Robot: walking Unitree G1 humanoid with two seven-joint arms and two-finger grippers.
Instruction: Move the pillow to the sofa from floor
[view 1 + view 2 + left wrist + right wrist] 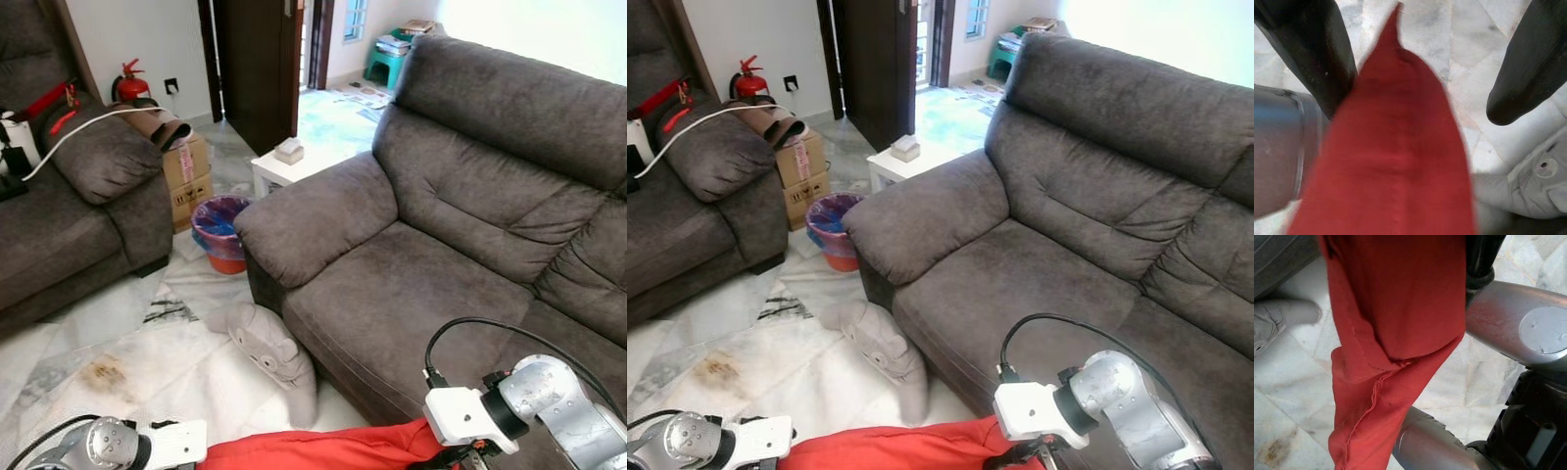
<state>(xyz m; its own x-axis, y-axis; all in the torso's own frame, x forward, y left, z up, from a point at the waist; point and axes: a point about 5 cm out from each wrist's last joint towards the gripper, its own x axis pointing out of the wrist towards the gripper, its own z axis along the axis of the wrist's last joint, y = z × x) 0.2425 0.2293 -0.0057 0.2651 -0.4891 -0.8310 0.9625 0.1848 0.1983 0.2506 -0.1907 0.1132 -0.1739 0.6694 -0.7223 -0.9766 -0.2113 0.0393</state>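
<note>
Left pincer (1420,63): fingers spread wide, the red pillow (313,450) lying between them, one finger touching the cloth, not clamped. Right pincer: cannot tell its state; the red cloth hangs close past it in the right wrist view. Pillow is slung between the two wrists, off the floor, just before the sofa (411,284) seat edge. Step judged: carry. Next: lift over the seat, set down. Count: one red pillow, one grey plush toy (269,352) on the floor, two sofas
</note>
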